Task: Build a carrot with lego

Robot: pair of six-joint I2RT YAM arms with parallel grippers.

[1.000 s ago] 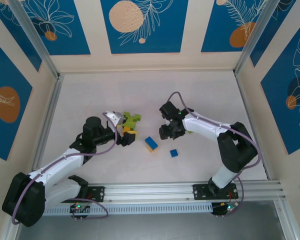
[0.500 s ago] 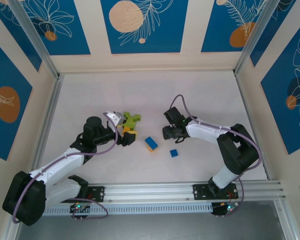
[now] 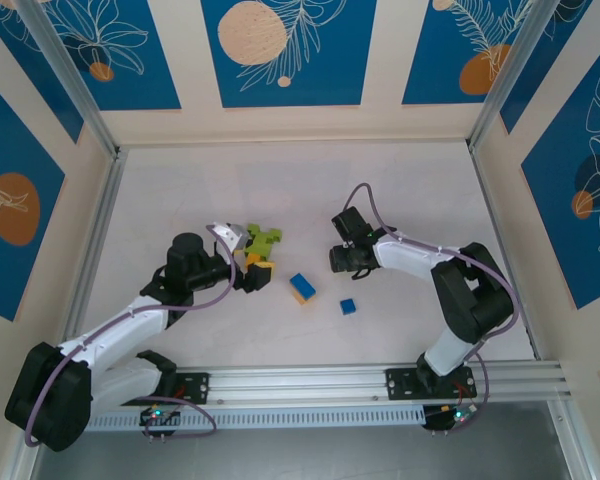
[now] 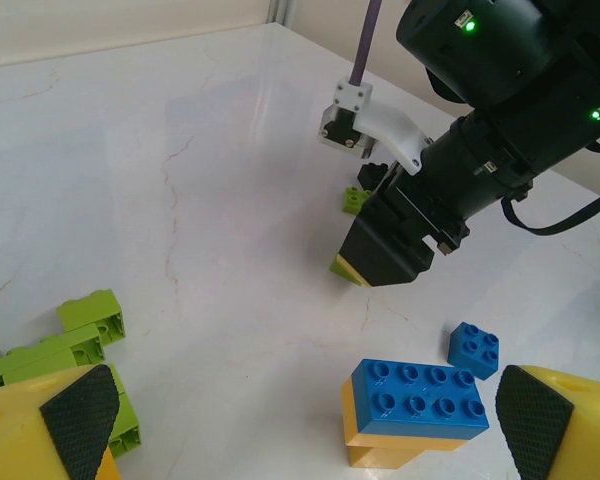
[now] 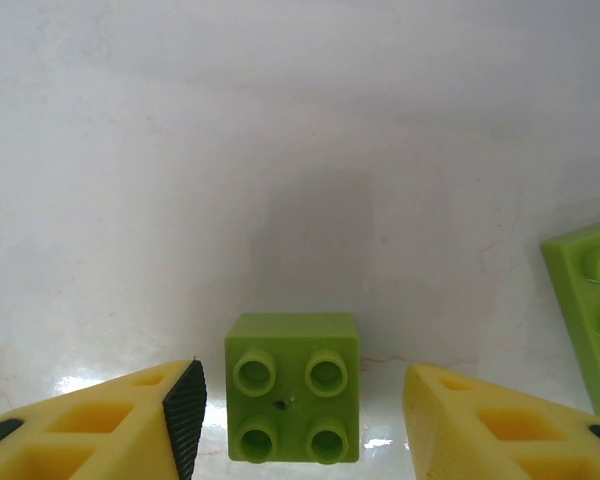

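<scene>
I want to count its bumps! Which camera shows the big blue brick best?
The left wrist view: the big blue brick sits close, all eight studs clear, stacked on an orange brick. The top external view shows it tiny, studs too small to count.

Lime green lego brick [image 5: 292, 385] sits between the right hand's [image 5: 298, 410] parted fingers [image 5: 110, 420], touching neither

Four-stud brick [image 5: 292, 387] between right claw [image 5: 302, 400] jaws, larger brick [image 5: 586, 310] to its right
</scene>
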